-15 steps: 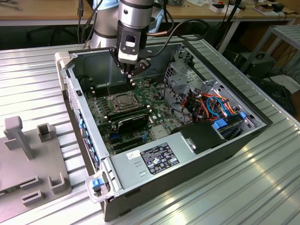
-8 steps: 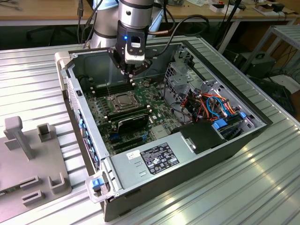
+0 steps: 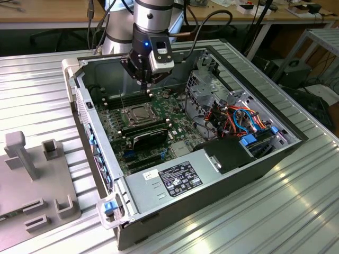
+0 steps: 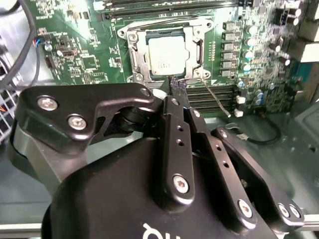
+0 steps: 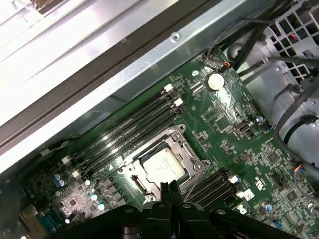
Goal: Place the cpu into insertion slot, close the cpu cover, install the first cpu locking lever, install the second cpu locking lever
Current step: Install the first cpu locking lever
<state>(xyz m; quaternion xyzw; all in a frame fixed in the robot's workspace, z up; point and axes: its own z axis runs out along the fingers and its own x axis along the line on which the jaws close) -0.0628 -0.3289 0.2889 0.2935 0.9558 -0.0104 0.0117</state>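
The cpu [image 4: 167, 52] lies flat in the insertion slot [image 3: 139, 114] on the green motherboard, silver top up; it is also in the first wrist view [image 5: 162, 164]. The cpu cover [image 4: 141, 50] is down around it as a grey metal frame. One thin wire locking lever [image 4: 217, 99] sticks out free from the socket's corner, and it stands up as a thin rod [image 3: 123, 101] in the exterior view. My gripper [image 3: 145, 84] hangs just above the socket's edge, fingers shut together with nothing between them, as both wrist views show [image 4: 177, 87] [image 5: 169, 191].
Long black memory slots [image 5: 129, 127] flank the socket. A black-finned card [image 3: 151, 138], the power supply [image 3: 175, 177] and a drive cage with coloured cables [image 3: 238, 119] crowd the case. The case wall [image 3: 87, 114] rises at the exterior view's left, beside a grey fixture [image 3: 32, 174].
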